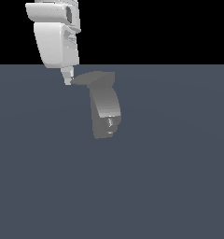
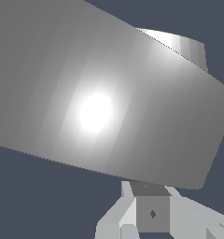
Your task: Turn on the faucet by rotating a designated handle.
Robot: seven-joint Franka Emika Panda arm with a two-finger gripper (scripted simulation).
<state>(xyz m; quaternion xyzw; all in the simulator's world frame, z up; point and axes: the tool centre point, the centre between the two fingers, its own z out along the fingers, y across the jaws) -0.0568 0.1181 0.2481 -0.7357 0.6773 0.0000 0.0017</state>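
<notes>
The faucet (image 1: 107, 112) is a matte grey, curved body standing upright in the middle of the exterior view, with a small notch near its lower end. Its handle (image 1: 88, 78) is a flat blade that sticks out from the top toward the exterior view's left and tapers to a point. My gripper (image 1: 67, 79) hangs from the white arm and its fingertips touch that pointed tip. The fingers sit close together with nothing between them. In the wrist view a broad grey face of the handle (image 2: 100, 102) fills most of the picture, just beyond the gripper (image 2: 149, 191).
The faucet stands on a flat dark blue-grey floor (image 1: 170, 186) that stretches all around it. The white arm (image 1: 55, 39) comes down from the upper part of the exterior view's left. No other objects show.
</notes>
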